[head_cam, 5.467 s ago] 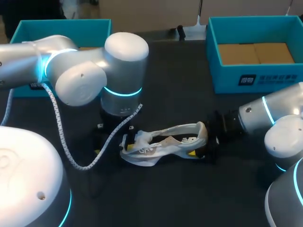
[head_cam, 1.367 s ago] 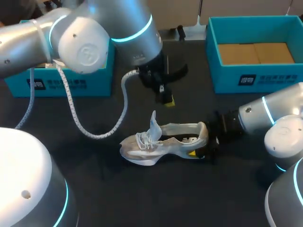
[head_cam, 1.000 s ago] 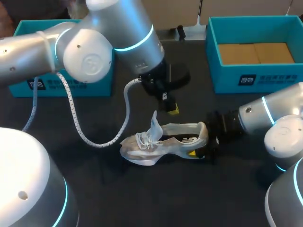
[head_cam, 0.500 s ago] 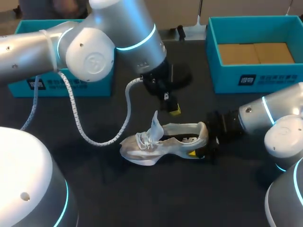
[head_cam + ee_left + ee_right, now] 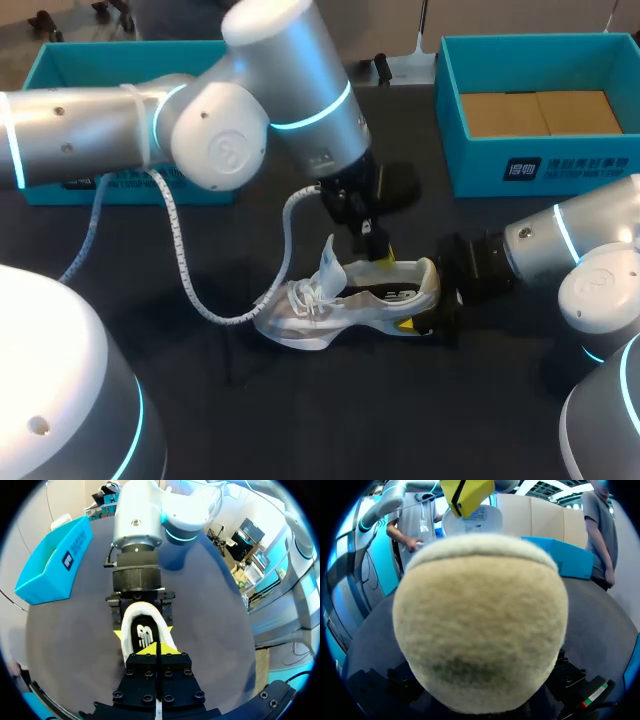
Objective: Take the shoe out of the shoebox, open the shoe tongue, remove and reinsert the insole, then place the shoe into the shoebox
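A white shoe [image 5: 330, 305] lies on the dark table with its toe toward my left side. Its tongue [image 5: 328, 262] stands pulled up. My right gripper [image 5: 425, 300] is shut on the shoe's heel, one yellow fingertip [image 5: 405, 323] showing on the near side. In the left wrist view both of its yellow fingertips [image 5: 118, 634] press the heel's sides. My left gripper [image 5: 382, 254] is shut and empty, just above the shoe's opening near the heel collar. Beyond my left gripper [image 5: 157, 651] lies the black insole [image 5: 145, 636] inside the shoe. The heel [image 5: 480, 620] fills the right wrist view.
An open teal shoebox [image 5: 535, 170] with brown cardboard inside stands at the back right. Another teal box [image 5: 60, 60] stands at the back left. A white coiled cable [image 5: 250, 312] from my left arm hangs down beside the shoe's toe.
My left arm has swung right and up, bringing its shut gripper from above the table to the shoe's opening. The tongue was raised earlier. The shoe and my right arm have kept still.
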